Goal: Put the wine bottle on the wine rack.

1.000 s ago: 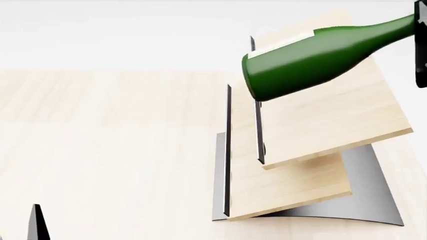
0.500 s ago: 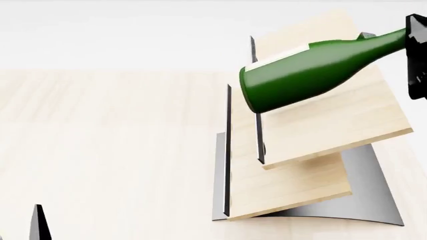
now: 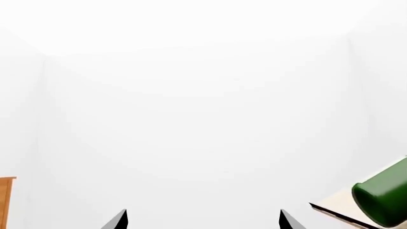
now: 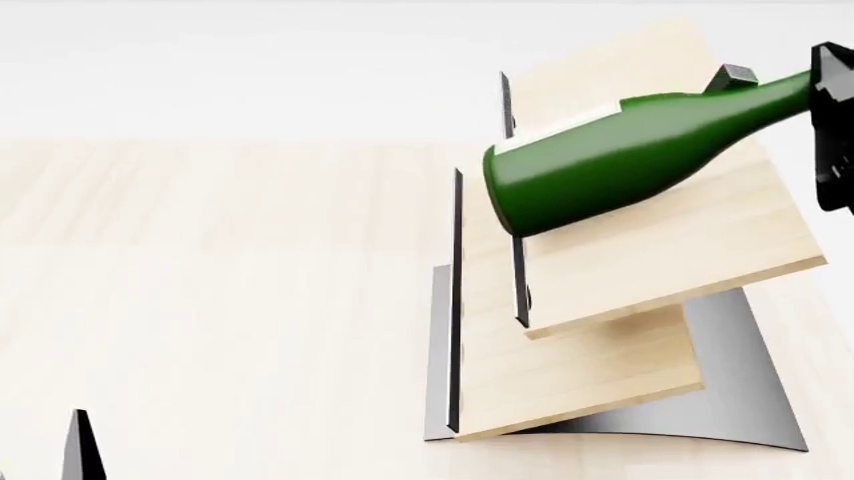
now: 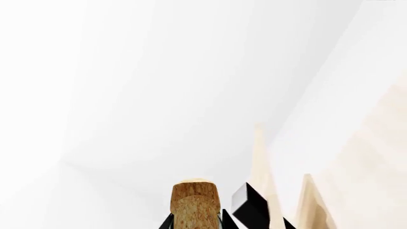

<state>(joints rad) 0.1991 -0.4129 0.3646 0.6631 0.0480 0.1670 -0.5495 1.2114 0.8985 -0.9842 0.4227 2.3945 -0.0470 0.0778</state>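
pale wood tabletop (image 4: 200, 300) at far left of head view, with left gripper (image 4: 80, 445) low in the corner, only a dark fingertip showing. seen better in left wrist view as left gripper (image 3: 202, 219): two tips set well apart, nothing between them, idle and clear of the work.

moving right: wine rack (image 4: 627, 290), slanted light boards with black edge strips (image 4: 455, 300) on a curved grey base (image 4: 747, 390). also visible as a board corner in left wrist view, wine rack (image 3: 337, 210).

above upper board: wine bottle (image 4: 627, 160), lying nearly flat, base toward the strips, neck rising toward right edge. base end noted in left wrist view, wine bottle (image 3: 381, 200); cork end in right wrist view, wine bottle (image 5: 194, 205).

far right: right gripper (image 4: 834, 130), closed about the neck near the cork; fingers mostly cut off by frame edge, grip inferred from bottle hanging off it.

change noted: compared with one second ago, bottle lower and shifted slightly left, belly now closer to upper board, gripper drawn further into frame. contact with board not confirmable.

judged: lowering phase, near completion. release not yet advisable until belly rests on board and base meets strip; roll-off down the slant is the risk.
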